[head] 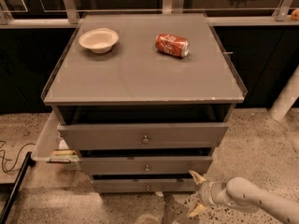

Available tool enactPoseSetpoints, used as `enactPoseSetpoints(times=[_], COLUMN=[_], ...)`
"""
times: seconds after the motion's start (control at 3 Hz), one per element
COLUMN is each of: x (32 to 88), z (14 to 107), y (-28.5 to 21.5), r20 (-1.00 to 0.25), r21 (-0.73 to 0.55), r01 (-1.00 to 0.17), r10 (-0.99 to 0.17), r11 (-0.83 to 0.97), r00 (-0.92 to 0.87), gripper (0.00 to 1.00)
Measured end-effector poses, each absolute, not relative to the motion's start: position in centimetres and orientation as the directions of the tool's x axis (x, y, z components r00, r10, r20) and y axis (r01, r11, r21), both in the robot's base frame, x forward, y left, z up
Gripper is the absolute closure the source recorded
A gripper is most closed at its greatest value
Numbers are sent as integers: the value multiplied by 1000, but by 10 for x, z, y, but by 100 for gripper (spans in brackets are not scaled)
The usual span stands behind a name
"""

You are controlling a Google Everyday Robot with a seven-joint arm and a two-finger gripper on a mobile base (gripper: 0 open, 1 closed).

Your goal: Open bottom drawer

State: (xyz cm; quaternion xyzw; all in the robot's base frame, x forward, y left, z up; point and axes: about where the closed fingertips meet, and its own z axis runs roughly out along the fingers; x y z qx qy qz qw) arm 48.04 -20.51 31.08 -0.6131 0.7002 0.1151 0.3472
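Observation:
The grey cabinet (140,78) has three drawers. The bottom drawer (126,186) is the lowest and narrowest front, with a small round knob (148,187). Its front stands roughly flush under the middle drawer (145,165). My gripper (196,195) comes in from the lower right on a white arm (252,197). It is open, with its yellowish fingers (196,176) spread one above the other, just right of the bottom drawer's right end. It holds nothing.
A white bowl (98,39) and a red soda can (172,45) lying on its side rest on the cabinet top. A clear bin (46,143) with items stands at the cabinet's left. A black cable (9,160) lies on the floor at left.

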Motion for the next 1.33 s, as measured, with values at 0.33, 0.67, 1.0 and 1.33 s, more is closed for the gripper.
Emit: enactPoseSetpoints(times=[0.33, 0.67, 1.0, 1.33], x=[480, 482, 487, 494], z=[310, 290, 265, 237], y=[-205, -200, -196, -191], r20=[-628, -620, -623, -624], r21=[-263, -241, -213, -193], r01=[-939, -944, -950, -953], r10=[-778, -784, -781, -778], r11=[222, 225, 227, 232], r00=[-8, -29, -47, -64], gripper=[0, 0, 0, 0])
